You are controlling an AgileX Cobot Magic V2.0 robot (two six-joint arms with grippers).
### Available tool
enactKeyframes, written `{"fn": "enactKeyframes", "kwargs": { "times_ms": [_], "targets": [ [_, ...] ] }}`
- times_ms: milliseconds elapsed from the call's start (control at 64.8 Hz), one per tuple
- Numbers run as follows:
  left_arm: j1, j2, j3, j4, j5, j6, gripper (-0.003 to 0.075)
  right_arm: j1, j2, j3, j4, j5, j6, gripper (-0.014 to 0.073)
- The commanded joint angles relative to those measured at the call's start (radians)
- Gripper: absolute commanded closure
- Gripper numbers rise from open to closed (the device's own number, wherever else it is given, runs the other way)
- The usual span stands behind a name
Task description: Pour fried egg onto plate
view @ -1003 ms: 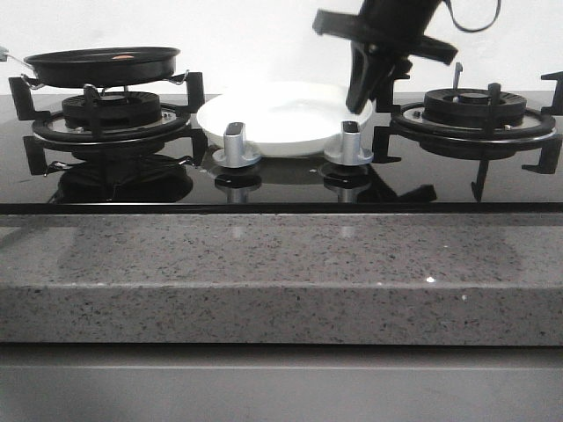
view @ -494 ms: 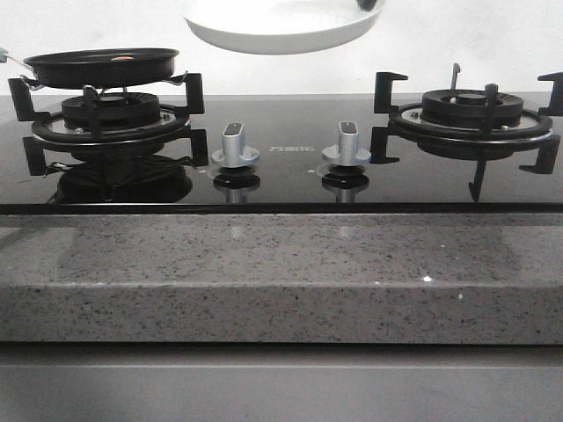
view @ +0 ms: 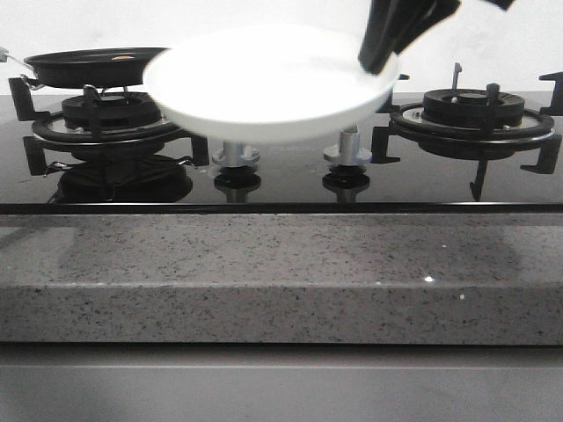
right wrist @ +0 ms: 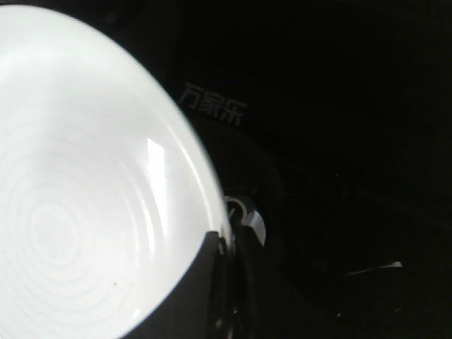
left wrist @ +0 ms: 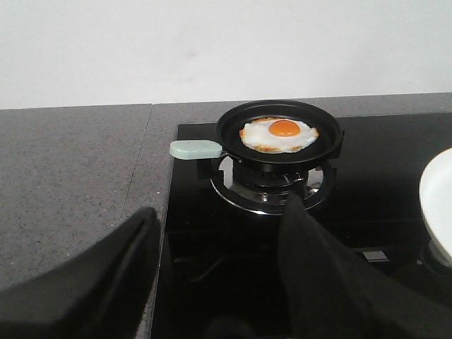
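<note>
The fried egg (left wrist: 279, 134), white with an orange yolk, lies in a black frying pan (left wrist: 233, 134) on the left burner; the pan also shows in the front view (view: 79, 63). My right gripper (view: 380, 60) is shut on the right rim of the white plate (view: 264, 92) and holds it in the air above the stove knobs, close to the pan. In the right wrist view the plate (right wrist: 78, 183) fills the frame beside my right gripper (right wrist: 222, 244). My left gripper (left wrist: 219, 233) is open and empty, in front of the pan.
The pan has a pale green handle (left wrist: 195, 149) pointing toward the grey counter (left wrist: 70, 176). Two silver knobs (view: 345, 149) stand on the black glass hob. An empty burner grate (view: 475, 119) is at the right. A grey stone ledge (view: 281, 272) runs along the front.
My right gripper lifted the plate off the hob, raised it high, then brought it down and toward the front camera. The pan and egg have not moved.
</note>
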Motion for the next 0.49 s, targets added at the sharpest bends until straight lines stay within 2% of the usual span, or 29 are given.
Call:
{"fn": "enactKeyframes", "kwargs": {
  "times_ms": [0,478],
  "targets": [
    [0.001,0.013,-0.033,0.0,-0.087,-0.007,0.0346,-0.001,-0.036,-0.001,0.024,-0.065,-0.008,0.0652],
    [0.001,0.013,-0.033,0.0,-0.087,-0.007,0.0346,-0.001,-0.019,0.002,0.024,-0.059,-0.008,0.0652]
  ]
}}
